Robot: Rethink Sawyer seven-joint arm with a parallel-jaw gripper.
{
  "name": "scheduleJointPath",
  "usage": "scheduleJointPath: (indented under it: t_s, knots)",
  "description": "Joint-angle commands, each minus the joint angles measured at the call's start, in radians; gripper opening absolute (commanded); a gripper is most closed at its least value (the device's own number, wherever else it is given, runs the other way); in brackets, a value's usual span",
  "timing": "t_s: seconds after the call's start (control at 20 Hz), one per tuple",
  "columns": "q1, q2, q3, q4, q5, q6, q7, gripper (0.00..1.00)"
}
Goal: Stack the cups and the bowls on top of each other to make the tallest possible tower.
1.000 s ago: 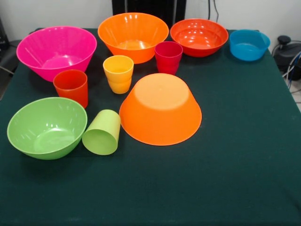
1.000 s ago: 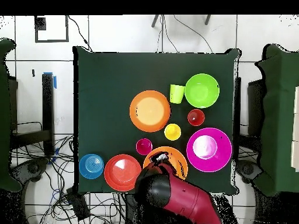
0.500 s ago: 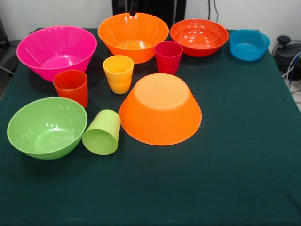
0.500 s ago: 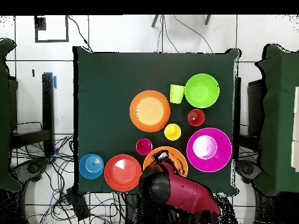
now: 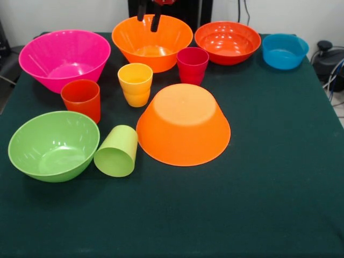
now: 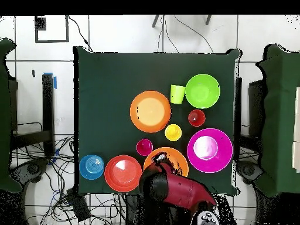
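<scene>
Gripper [image 5: 149,19]: two dark fingers spread apart, empty, hanging at the far rim of the upright orange bowl [image 5: 152,42]; red arm [image 6: 176,193] above that bowl in the overhead view.

Bowls, six:
- upright orange bowl, back row, centre.
- inverted orange bowl [image 5: 183,124], base up, mid-table.
- pink bowl [image 5: 64,58], upright, back left in the front view.
- red-orange bowl [image 5: 227,42], upright, between the upright orange bowl and the blue bowl [image 5: 285,51].
- green bowl [image 5: 54,145], upright, front left.

Cups, four:
- red-orange cup [image 5: 81,99], upright, just before the pink bowl.
- yellow cup [image 5: 135,84], upright, centre.
- magenta cup [image 5: 192,65], upright, just before the two back bowls.
- green cup [image 5: 116,151], on its side, mouth to the camera, touching the green bowl.

Nothing stacked. All on a dark green tablecloth [image 5: 258,188]. No readable brands, labels or writing.
</scene>
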State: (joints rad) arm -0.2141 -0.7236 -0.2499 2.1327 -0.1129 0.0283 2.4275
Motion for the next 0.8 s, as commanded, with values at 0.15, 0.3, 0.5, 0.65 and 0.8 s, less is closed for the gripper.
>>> scheduleJointPath:
  t_s: [0.15,0.3,0.5,0.65,0.8]
  knots:
    - [-0.02,0.098,0.121,-0.077,-0.051,-0.039,0.027,1.0]
    - [-0.022,0.117,0.128,-0.085,-0.046,-0.043,0.031,1.0]
    - [-0.009,0.139,0.124,-0.097,-0.035,-0.058,0.044,1.0]
    - [0.03,0.167,0.1,-0.103,0.008,-0.103,0.098,1.0]
    - [0.061,0.195,0.083,-0.119,0.053,-0.126,0.136,1.0]
